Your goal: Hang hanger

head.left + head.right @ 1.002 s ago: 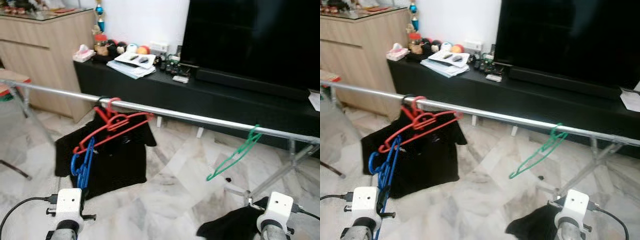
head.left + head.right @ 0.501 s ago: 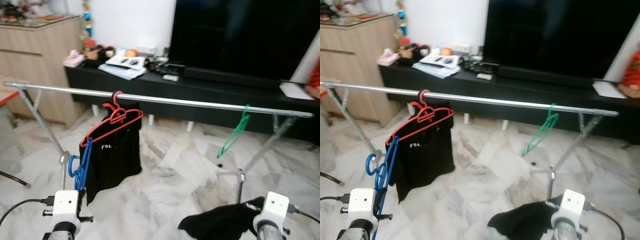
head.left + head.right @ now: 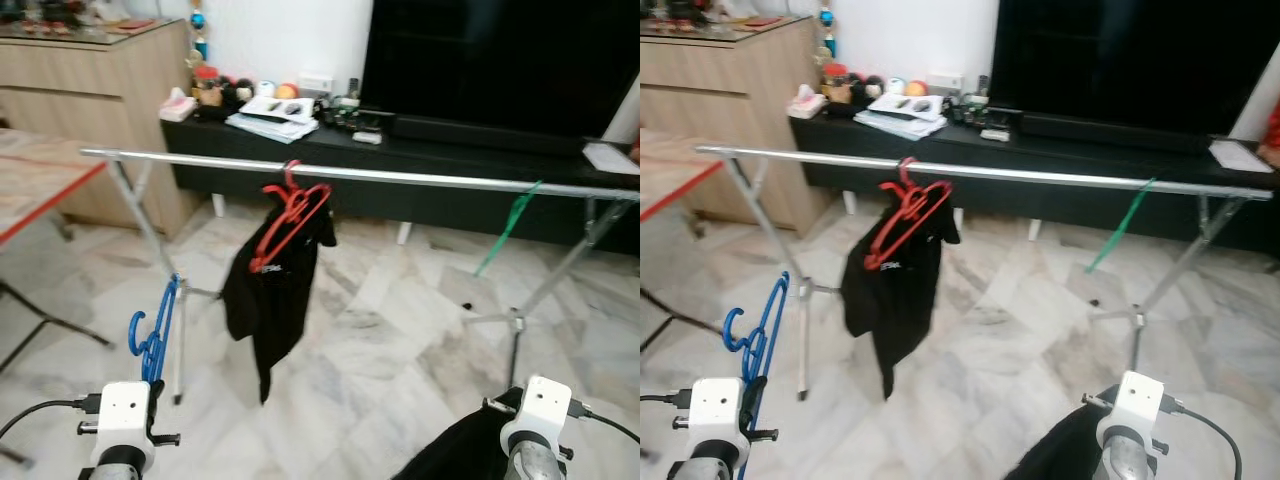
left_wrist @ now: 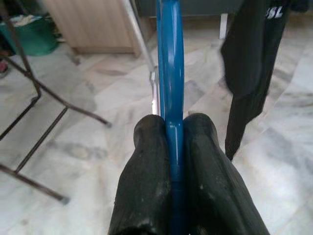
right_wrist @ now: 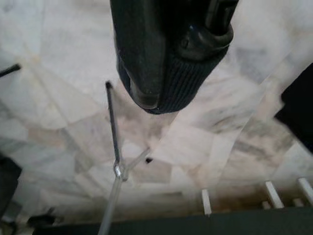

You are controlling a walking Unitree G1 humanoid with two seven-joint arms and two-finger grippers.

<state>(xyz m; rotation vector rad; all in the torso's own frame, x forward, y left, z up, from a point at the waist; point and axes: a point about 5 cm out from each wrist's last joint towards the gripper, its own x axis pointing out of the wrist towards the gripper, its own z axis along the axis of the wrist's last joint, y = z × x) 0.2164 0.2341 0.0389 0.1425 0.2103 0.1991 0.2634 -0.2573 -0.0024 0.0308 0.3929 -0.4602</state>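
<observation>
A: Where do we have the blue hanger (image 3: 152, 335)?

B: In our left gripper (image 4: 171, 147), low on our left and short of the rail (image 3: 400, 176). Both fingers (image 4: 146, 166) are pressed onto its blue bar, and its hook stands above the wrist.

A: And our right gripper (image 5: 171, 63)?

B: Its fingers are pinching black cloth (image 3: 460, 455), low on our right above the marble floor (image 3: 380, 350). We think it's a garment, though the wrist view is too close to be sure.

A: What's on the rail?

B: A red hanger (image 3: 290, 215) carrying a black shirt (image 3: 275, 295) hangs near the middle. A green hanger (image 3: 505, 230) hangs well to its right. Behind the rail we see a dark TV bench (image 3: 450, 170).
</observation>
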